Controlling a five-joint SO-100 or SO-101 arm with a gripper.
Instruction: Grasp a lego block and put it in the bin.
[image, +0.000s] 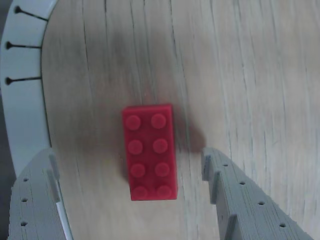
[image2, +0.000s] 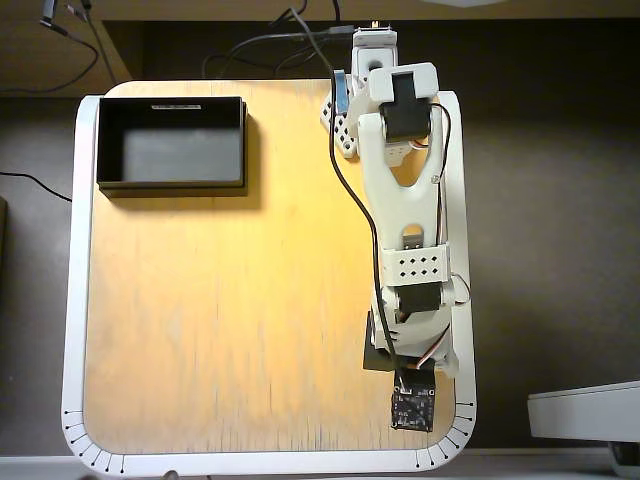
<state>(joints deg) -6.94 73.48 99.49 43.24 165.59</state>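
Gripper is sitting spread wide over the lego block, nothing held. In the wrist view the red brick is lying flat on the wooden table, studs up, long axis running roughly along the direction the fingers are pointing. It's sitting between the two fingers but off-centre: clear gap to the left finger, closer to the right finger, not touching either as far as I can tell.

Overhead view isn't showing the brick at all, the arm is covering it. The bin is well away from the gripper, at the far corner of the table diagonally across.

Step in hand, my read: closing on the brick. To do it well, nudging sideways so the brick is centring between the fingers, dropping until the tips are bracketing its long side walls, then closing across the short width. Closing while off-centre is risking the nearer finger shoving or twisting the brick before the other contacts.
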